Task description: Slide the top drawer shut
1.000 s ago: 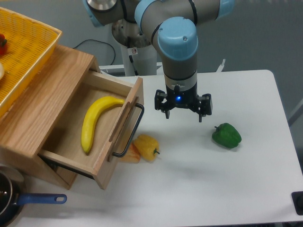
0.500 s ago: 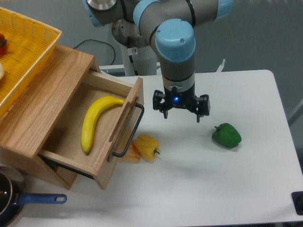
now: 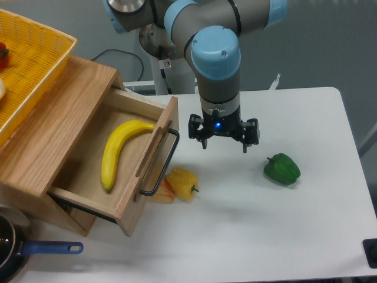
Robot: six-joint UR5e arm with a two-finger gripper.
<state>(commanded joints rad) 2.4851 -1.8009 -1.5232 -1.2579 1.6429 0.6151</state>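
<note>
Jaws spread apart, holding nothing, on the gripper (image 3: 223, 145) hanging above the white worktop (image 3: 277, 236) at the centre of the frame, a blue light glowing on its body. Just left of it, apart from the fingers, the top drawer (image 3: 121, 168) pulled well out of the oak cabinet (image 3: 44, 132), front panel angled toward lower centre, black bar handle (image 3: 163, 162) facing the gripper. Inside the drawer, a yellow banana (image 3: 118, 150) lying lengthwise. Below the handle, on the worktop, a yellow bell pepper (image 3: 182, 183) close against the panel. Right of centre, a green bell pepper (image 3: 281, 168). Upper left, a yellow woven basket (image 3: 29, 62) atop the cabinet. Lower left corner, a dark pan with a blue handle (image 3: 44, 249).
</note>
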